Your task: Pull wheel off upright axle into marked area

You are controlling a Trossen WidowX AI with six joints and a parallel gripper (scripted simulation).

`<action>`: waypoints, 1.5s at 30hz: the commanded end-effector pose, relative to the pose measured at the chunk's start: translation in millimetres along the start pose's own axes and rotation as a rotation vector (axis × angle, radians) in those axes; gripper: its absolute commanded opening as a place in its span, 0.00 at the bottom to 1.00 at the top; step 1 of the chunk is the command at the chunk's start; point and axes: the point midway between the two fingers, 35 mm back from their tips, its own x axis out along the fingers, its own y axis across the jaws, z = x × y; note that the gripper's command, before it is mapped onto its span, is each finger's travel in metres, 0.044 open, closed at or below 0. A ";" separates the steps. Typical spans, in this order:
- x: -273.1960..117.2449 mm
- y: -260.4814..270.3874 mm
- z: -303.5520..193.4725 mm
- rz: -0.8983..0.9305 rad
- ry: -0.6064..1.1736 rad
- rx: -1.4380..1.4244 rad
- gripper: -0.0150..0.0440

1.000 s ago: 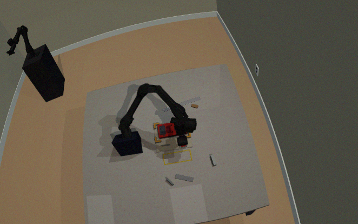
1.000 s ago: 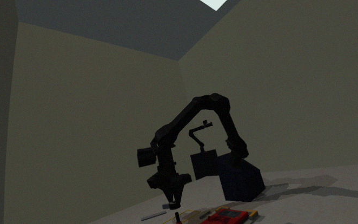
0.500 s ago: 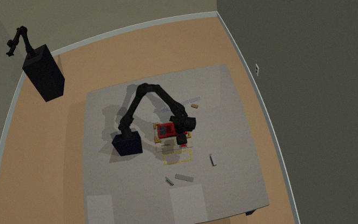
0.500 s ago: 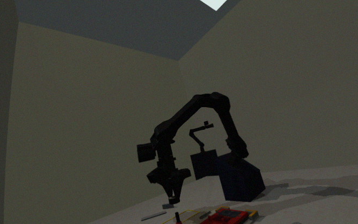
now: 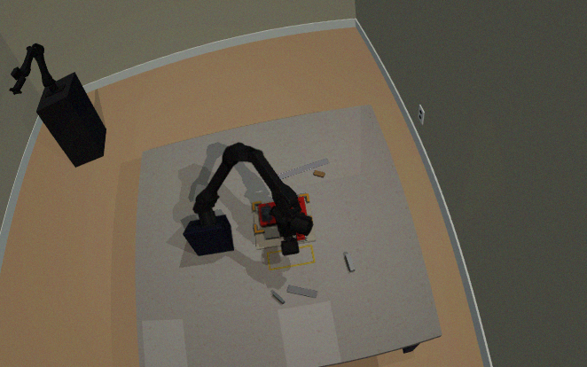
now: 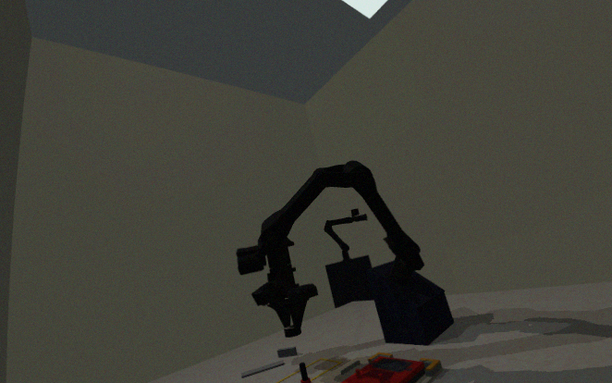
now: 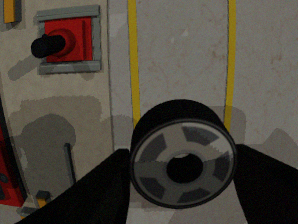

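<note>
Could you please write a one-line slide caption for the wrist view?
End effector shut on the wheel, held above the near edge of the yellow marked area, the bare axle at upper left.
</note>
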 end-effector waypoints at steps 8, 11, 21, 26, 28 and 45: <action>9.8 -16.9 -14.1 0.002 0.003 -0.003 0.25; 19.5 -16.7 -14.3 0.002 0.003 -0.003 0.25; 58.7 -17.4 -11.8 0.002 0.002 -0.002 0.25; 95.4 -16.0 -13.5 0.005 0.002 -0.003 0.25; 104.8 -15.3 -14.6 0.006 0.002 -0.003 0.25; 99.9 -15.4 -15.0 0.005 0.009 -0.005 0.74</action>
